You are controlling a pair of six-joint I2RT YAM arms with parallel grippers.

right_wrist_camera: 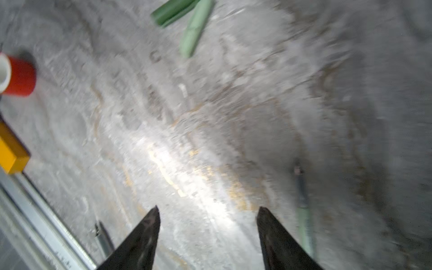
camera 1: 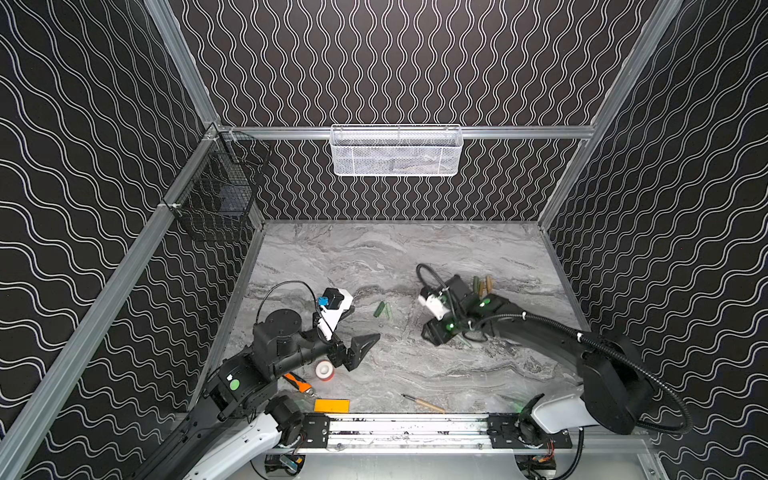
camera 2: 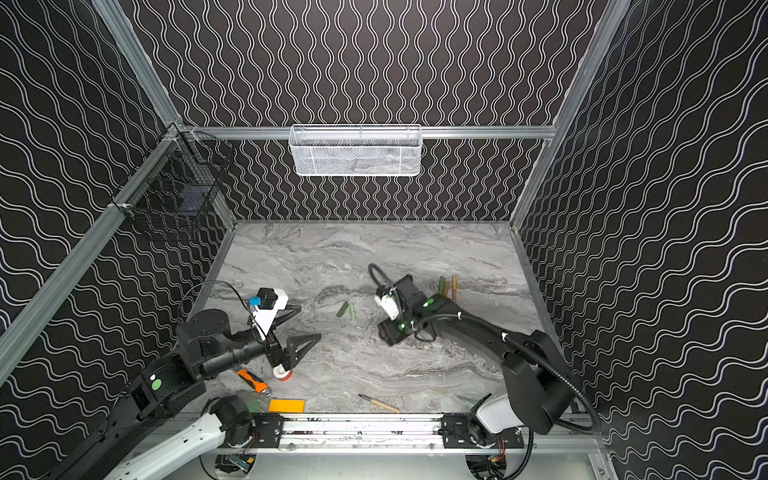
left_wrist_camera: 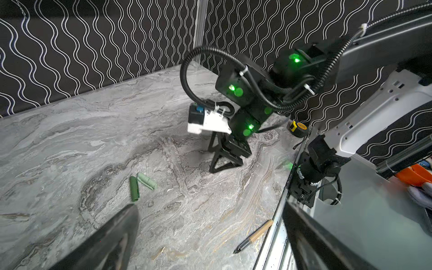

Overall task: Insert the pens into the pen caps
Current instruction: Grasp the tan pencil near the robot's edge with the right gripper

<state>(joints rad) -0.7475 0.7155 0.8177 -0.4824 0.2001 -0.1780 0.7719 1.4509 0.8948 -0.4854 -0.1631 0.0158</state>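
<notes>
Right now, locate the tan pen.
In both top views the tan pen lies near the front rail, centre-right, to the right of the yellow block.

- Both top views look steeply down from high over the tabletop (camera 1: pixel 374 257), showing nearly the same whole scene.
- Left wrist view looks obliquely across it, with the green pen caps (left_wrist_camera: pixel 134 189) near.
- Right wrist view hangs close above, blurred, sharing those caps.
</notes>
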